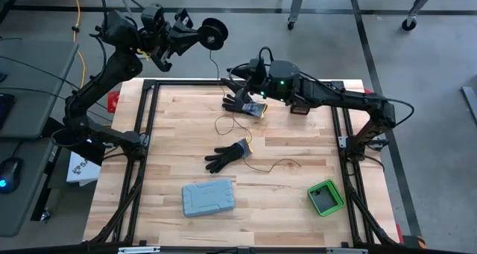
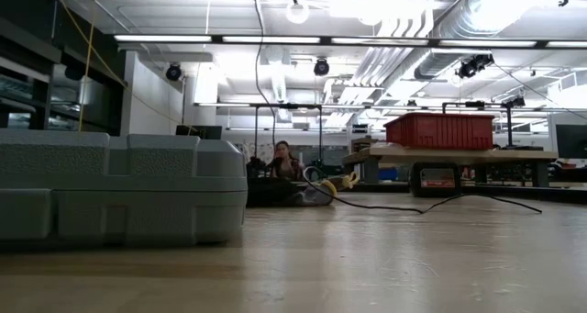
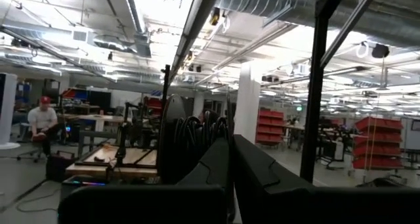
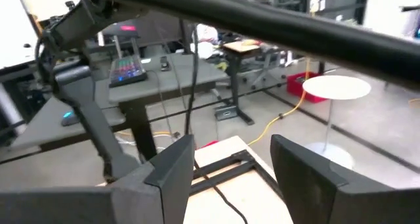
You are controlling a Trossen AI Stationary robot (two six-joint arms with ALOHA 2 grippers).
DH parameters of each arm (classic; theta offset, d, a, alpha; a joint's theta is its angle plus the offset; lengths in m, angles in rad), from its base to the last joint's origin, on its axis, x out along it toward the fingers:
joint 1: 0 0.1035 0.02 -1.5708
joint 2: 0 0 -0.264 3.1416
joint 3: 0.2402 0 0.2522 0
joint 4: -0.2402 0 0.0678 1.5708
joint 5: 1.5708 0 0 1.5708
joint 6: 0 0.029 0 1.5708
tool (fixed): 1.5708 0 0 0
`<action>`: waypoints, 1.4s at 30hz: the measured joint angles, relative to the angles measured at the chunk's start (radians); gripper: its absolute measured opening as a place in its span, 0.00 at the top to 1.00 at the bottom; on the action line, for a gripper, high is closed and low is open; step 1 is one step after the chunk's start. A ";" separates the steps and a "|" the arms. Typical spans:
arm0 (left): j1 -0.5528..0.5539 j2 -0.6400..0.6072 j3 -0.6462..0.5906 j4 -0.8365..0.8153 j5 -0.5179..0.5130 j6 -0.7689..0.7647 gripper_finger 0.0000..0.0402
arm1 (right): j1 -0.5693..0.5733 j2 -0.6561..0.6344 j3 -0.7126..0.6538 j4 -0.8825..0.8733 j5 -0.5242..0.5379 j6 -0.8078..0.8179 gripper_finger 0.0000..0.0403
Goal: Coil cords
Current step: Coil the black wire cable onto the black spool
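Observation:
My left gripper (image 1: pixel 200 34) is raised above the table's far left corner and is shut on a black spool of thin cord (image 1: pixel 215 33), which also shows in the left wrist view (image 3: pixel 176 135). A thin dark strand (image 1: pixel 213 64) hangs from the spool to the table. There it loops (image 1: pixel 226 122) and trails toward the right (image 1: pixel 283 163). My right gripper (image 1: pixel 232 71) is open at the table's far edge, beside the hanging strand (image 4: pixel 191 86). I cannot tell whether it touches the strand. My left gripper pinches the spool's near rim (image 3: pixel 197 152) between its two fingers (image 3: pixel 262 178). The fingers come level, pointing toward the table's right. The spool stands on edge beyond the fingertips, lifted clear of the table, and the strand hangs slack below it.
Two black gloves lie on the table, one at the far middle (image 1: pixel 244 102) and one in the middle (image 1: pixel 227 156). A grey case (image 1: pixel 209 197) and a green box (image 1: pixel 326 197) sit near the front. A black frame (image 1: pixel 145 120) rims the table.

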 joint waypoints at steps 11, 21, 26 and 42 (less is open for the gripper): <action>-0.001 0.001 0.000 -0.008 0.001 -0.009 1.00 | 0.007 0.066 0.000 0.077 -0.163 0.006 0.52; -0.001 0.001 0.000 -0.008 0.000 -0.008 1.00 | 0.007 0.069 0.000 0.067 -0.135 -0.035 0.61; -0.001 0.001 0.000 -0.009 -0.001 0.006 1.00 | 0.007 0.069 0.000 0.050 -0.136 -0.065 0.80; 0.092 -0.069 -0.001 -0.494 0.016 0.127 1.00 | 0.095 -0.125 0.000 -0.195 -0.085 -0.109 1.00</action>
